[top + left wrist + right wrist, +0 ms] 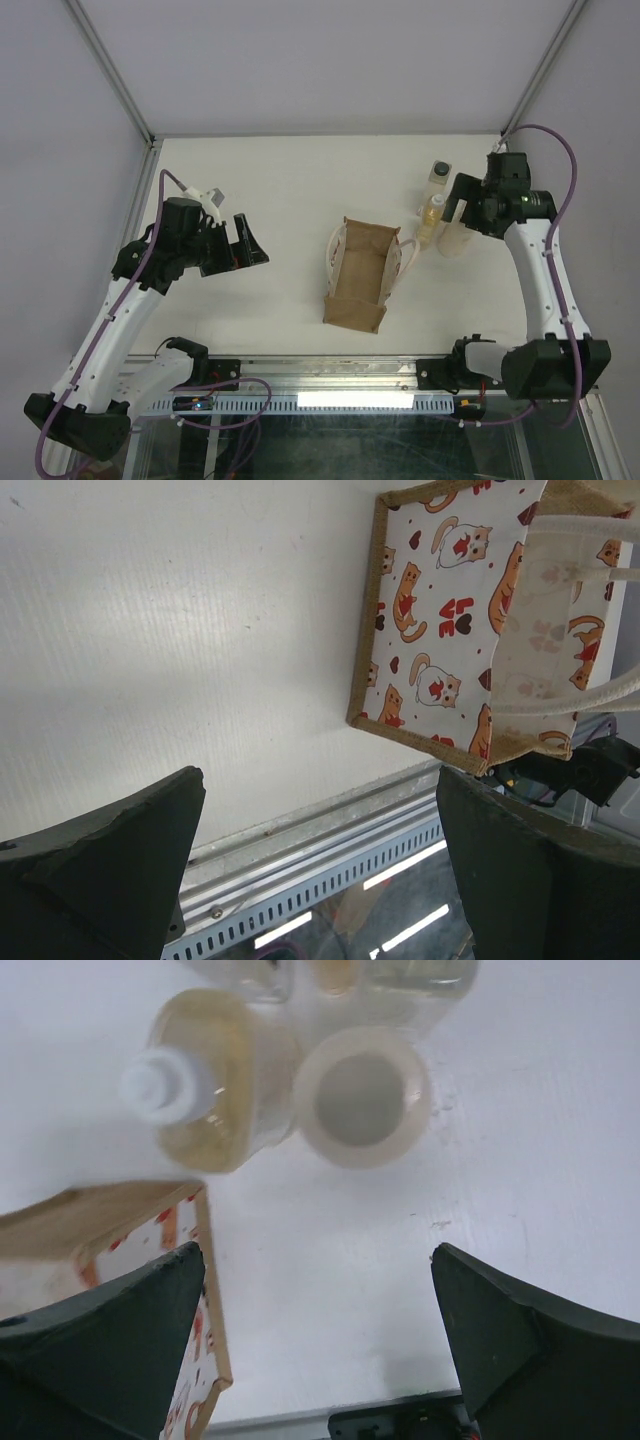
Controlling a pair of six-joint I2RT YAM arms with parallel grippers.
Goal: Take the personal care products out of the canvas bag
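The right end effector hangs over the far right part of the worktop. Its two dark fingers are spread wide and there is nothing between them. Just ahead of it in its wrist view stand two of the products. The cream bottle is almost straight in front, seen from above. The amber bottle with the white cap is just left of that one; they are so close that I cannot tell whether they touch. Farther ahead again stands a clear-beige bottle with a dark cap (other bottle shapes at the top edge of the wrist view are too cropped and blurred to sort out).

A corner of the canvas bag shows beside the right end effector's left finger. The bag sits on the worktop between the two arms, apart from the bottles. One side is printed with cats and hearts, and the pale handles drape over it.

The left end effector is also fully open and holds nothing. The bag is ahead and to its right, well apart from it.
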